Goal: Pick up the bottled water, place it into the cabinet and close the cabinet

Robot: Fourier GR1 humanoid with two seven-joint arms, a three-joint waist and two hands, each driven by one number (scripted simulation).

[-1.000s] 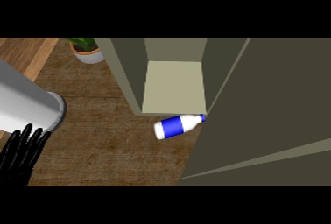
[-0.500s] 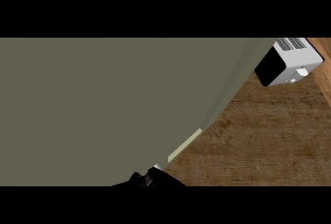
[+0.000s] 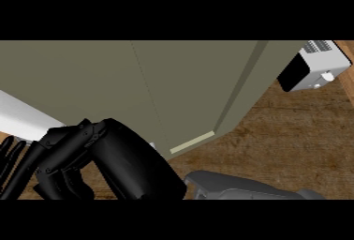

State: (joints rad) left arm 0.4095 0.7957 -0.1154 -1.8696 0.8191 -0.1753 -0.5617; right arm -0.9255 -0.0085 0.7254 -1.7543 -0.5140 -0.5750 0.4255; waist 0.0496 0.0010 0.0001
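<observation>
Where cabinet (image 3: 194, 84) looms (bottle hidden), right hand (image 3: 104, 159) below.

Matt olive cabinet (image 3: 138, 84), rough-grained wooden counter (image 3: 290, 140)

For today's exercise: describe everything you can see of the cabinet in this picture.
The cabinet fills the upper left and middle of the head view as broad, flat olive-grey panels with a matte look. A thin vertical seam splits the front, and a slanted edge runs down to a paler strip at its lower corner above the wooden counter. A black hand overlaps its lower edge; contact cannot be told.
</observation>
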